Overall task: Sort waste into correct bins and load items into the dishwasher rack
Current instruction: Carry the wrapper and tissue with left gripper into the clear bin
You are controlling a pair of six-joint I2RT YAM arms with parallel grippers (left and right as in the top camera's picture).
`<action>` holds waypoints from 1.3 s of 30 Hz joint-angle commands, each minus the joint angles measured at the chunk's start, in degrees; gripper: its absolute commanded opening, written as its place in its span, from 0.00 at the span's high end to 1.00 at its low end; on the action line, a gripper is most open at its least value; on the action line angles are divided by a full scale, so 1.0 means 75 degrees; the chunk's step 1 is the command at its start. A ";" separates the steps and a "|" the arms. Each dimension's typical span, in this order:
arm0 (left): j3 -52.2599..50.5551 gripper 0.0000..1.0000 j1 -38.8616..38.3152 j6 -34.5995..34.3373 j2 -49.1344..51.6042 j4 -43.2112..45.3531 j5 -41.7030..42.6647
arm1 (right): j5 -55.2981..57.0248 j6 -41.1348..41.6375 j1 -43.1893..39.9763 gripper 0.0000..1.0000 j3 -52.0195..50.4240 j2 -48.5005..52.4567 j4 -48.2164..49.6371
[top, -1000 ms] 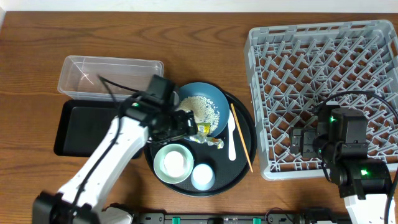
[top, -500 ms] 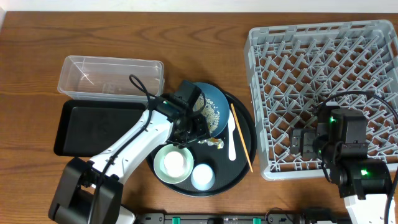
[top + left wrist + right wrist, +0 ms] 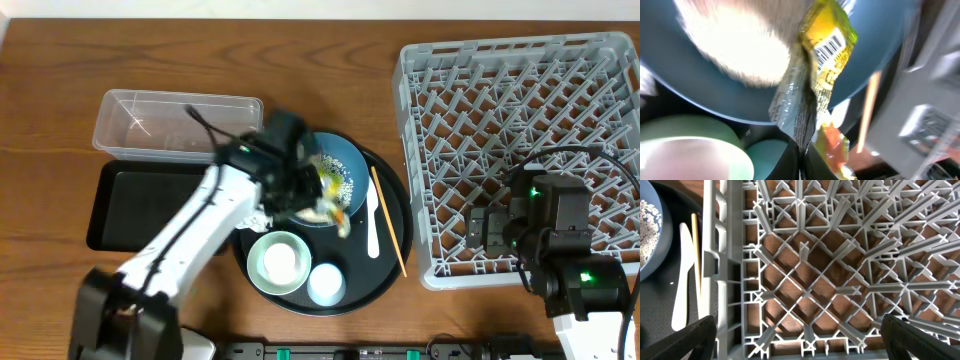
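The left gripper (image 3: 801, 162) pinches the yellow-green wrapper (image 3: 826, 50) by one end above the rice (image 3: 735, 45) on the dark blue plate (image 3: 880, 40), while the right gripper (image 3: 800, 337) hangs spread wide over the near left corner of the dishwasher rack (image 3: 730, 255).

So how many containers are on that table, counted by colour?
Clear: 1, the tub
Black: 2, the rectangular tray and the round tray
Grey: 1, the rack
Total: 4
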 commanded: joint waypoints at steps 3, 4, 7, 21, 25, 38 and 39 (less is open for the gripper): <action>0.1183 0.94 0.0994 0.0918 -0.0778 -0.0058 -0.0787 | -0.0029 0.0099 0.0026 0.01 0.0157 -0.0026 -0.0009; 0.1294 0.94 0.1233 0.0918 -0.0848 -0.0023 -0.1107 | -0.0029 0.0099 0.0026 0.01 0.0157 -0.0026 -0.0012; 0.1413 0.94 0.1880 0.0918 -0.0898 0.0204 -0.2136 | -0.0029 0.0099 0.0026 0.01 0.0157 -0.0026 -0.0012; 0.1405 0.94 0.3643 0.0912 0.0822 0.1702 -0.3209 | -0.0029 0.0099 0.0026 0.01 0.0157 -0.0026 -0.0006; 0.1405 0.72 0.3695 0.0912 0.1058 0.1874 -0.3203 | -0.0032 0.0099 0.0026 0.01 0.0157 -0.0026 -0.0012; 0.1405 0.37 0.3503 0.1169 -0.0006 -0.1711 -0.1888 | -0.0029 0.0099 0.0026 0.01 0.0157 -0.0020 -0.0012; 0.1393 0.37 0.3427 0.1169 -0.0006 -0.2092 -0.1886 | -0.0029 0.0099 0.0026 0.01 0.0157 -0.0012 -0.0012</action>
